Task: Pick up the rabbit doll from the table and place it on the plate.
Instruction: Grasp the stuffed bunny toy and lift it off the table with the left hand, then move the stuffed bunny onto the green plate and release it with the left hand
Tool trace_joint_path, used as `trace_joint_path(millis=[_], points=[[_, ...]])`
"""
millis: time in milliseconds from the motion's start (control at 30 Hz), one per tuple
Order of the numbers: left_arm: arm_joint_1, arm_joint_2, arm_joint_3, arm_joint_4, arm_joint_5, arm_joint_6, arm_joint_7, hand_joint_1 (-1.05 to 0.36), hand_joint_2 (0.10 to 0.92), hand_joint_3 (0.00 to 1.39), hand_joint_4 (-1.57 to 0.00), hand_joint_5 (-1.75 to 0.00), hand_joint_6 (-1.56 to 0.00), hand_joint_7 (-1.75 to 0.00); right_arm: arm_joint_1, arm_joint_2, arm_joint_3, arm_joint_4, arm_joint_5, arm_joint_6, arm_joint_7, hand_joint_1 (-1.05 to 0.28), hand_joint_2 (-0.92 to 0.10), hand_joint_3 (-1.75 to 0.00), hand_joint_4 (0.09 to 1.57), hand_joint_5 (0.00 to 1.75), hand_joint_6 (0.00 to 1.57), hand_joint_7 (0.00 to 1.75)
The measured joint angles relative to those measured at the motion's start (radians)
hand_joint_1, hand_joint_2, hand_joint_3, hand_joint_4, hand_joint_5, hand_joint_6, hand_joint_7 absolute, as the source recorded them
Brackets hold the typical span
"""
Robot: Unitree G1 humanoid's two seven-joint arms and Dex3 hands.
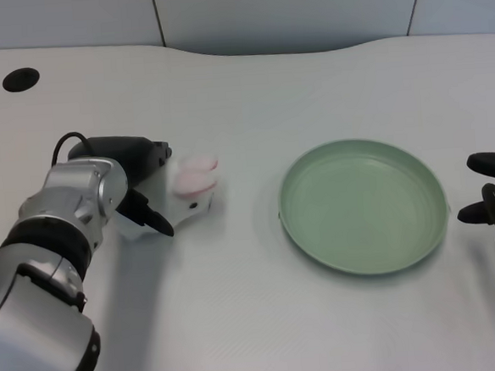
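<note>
Slippage threatens: left hand (141,189) wraps the rabbit doll (188,185) only loosely (grip partly hidden), so lifting toward the plate (364,207) could drop it.

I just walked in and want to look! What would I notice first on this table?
Probably the big green plate, sitting bare at the right of the white table. Then, at the left, the robot's black left hand closing on a white rabbit doll with pink ears.
</note>
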Motion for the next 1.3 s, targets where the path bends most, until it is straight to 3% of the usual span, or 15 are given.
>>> trace_joint_path(millis=[100,167,200,300,500,567,633,733,800,900,967,1167,1233,1267,1300], points=[[0.008,-0.01,-0.016,0.001,0.017,0.003,0.057,-0.49,0.753,0.0,-0.31,-0.31,-0.52,-0.09,0.004,0.0,-0.001,-0.001,0.001,0.0,0.0,-0.3,-0.92,-0.5,0.34,1.32,0.4,0.85],[0.011,-0.012,-0.02,0.003,0.019,-0.004,0.096,-0.42,0.76,0.0,-0.25,-0.67,-0.63,-0.1,0.009,0.0,-0.001,-0.003,0.001,0.0,0.0,-0.29,-0.92,-0.5,0.35,1.31,0.4,0.85],[0.013,-0.012,-0.023,0.003,0.022,-0.01,0.118,-0.37,0.766,0.0,-0.22,-0.99,-0.68,-0.2,0.014,0.0,-0.001,-0.007,0.001,0.0,-0.001,-0.29,-0.92,-0.5,0.35,1.31,0.4,0.84],[0.029,-0.01,-0.035,0.004,0.04,-0.031,0.184,-0.31,0.818,0.0,-0.24,-1.38,-0.49,-0.84,0.027,0.001,-0.001,-0.022,0.005,0.0,-0.001,-0.3,-0.92,-0.5,0.36,1.31,0.4,0.84],[0.044,0.0,-0.038,0.007,0.04,-0.073,0.295,-0.24,0.887,0.01,-0.38,-1.69,-0.41,-1.42,0.034,0.001,-0.001,-0.024,0.01,-0.001,-0.002,-0.29,-0.92,-0.5,0.4,1.25,0.41,0.8],[0.05,0.002,-0.031,0.008,0.038,-0.083,0.323,-0.23,0.903,0.01,-0.41,-1.73,-0.4,-1.52,0.036,0.001,-0.001,-0.024,0.015,-0.003,0.005,-0.29,-0.92,-0.51,0.41,1.25,0.42,0.8],[0.055,0.002,-0.034,0.01,0.042,-0.084,0.348,-0.2,0.907,0.01,-0.6,-1.74,-0.44,-1.7,0.036,0.001,-0.001,-0.024,0.017,-0.004,0.009,-0.29,-0.92,-0.51,0.42,1.26,0.42,0.8],[0.056,0.002,-0.042,0.011,0.051,-0.083,0.374,-0.22,0.918,0.09,-0.72,-1.75,-0.5,-1.73,0.036,0.001,-0.002,-0.024,0.017,-0.004,0.009,-0.28,-0.92,-0.51,0.4,1.25,0.42,0.79],[0.056,0.002,-0.038,0.011,0.049,-0.083,0.385,-0.24,0.92,0.14,-0.73,-1.75,-0.57,-1.55,0.036,0.001,-0.002,-0.023,0.017,-0.004,0.01,-0.29,-0.92,-0.51,0.4,1.25,0.43,0.79],[0.056,0.002,-0.009,0.011,0.029,-0.075,0.39,-0.22,0.918,0.18,-0.69,-1.75,-0.53,-1.67,0.036,0.001,-0.002,-0.022,0.017,-0.004,0.011,-0.29,-0.92,-0.51,0.4,1.25,0.43,0.79],[0.056,-0.003,0.034,0.011,-0.009,-0.052,0.39,-0.25,0.92,0.14,-0.66,-1.68,-0.61,-1.33,0.036,0.001,-0.002,-0.022,0.017,-0.004,0.01,-0.3,-0.92,-0.51,0.4,1.24,0.43,0.79],[0.055,-0.019,0.101,0.011,-0.069,-0.023,0.369,-0.21,0.921,0.12,-0.63,-1.75,-0.61,-1.39,0.036,0.0,-0.002,-0.027,0.016,0.006,-0.003,-0.31,-0.92,-0.5,0.39,1.24,0.44,0.78],[0.047,-0.025,0.121,0.011,-0.086,-0.019,0.335,-0.2,0.921,0.14,-0.56,-1.44,-0.6,-0.97,0.035,0.0,-0.002,-0.025,0.017,0.007,0.0,-0.3,-0.92,-0.5,0.39,1.25,0.44,0.78],[0.039,-0.028,0.132,0.011,-0.097,-0.018,0.315,-0.2,0.921,0.14,-0.55,-1.37,-0.6,-0.89,0.034,-0.001,-0.002,-0.021,0.017,0.005,0.003,-0.3,-0.92,-0.5,0.39,1.26,0.44,0.78],[0.028,-0.032,0.144,0.011,-0.111,-0.018,0.297,-0.2,0.915,0.11,-0.57,-1.44,-0.63,-1.05,0.033,-0.001,-0.002,-0.018,0.017,0.002,0.006,-0.3,-0.92,-0.5,0.39,1.26,0.44,0.78]])
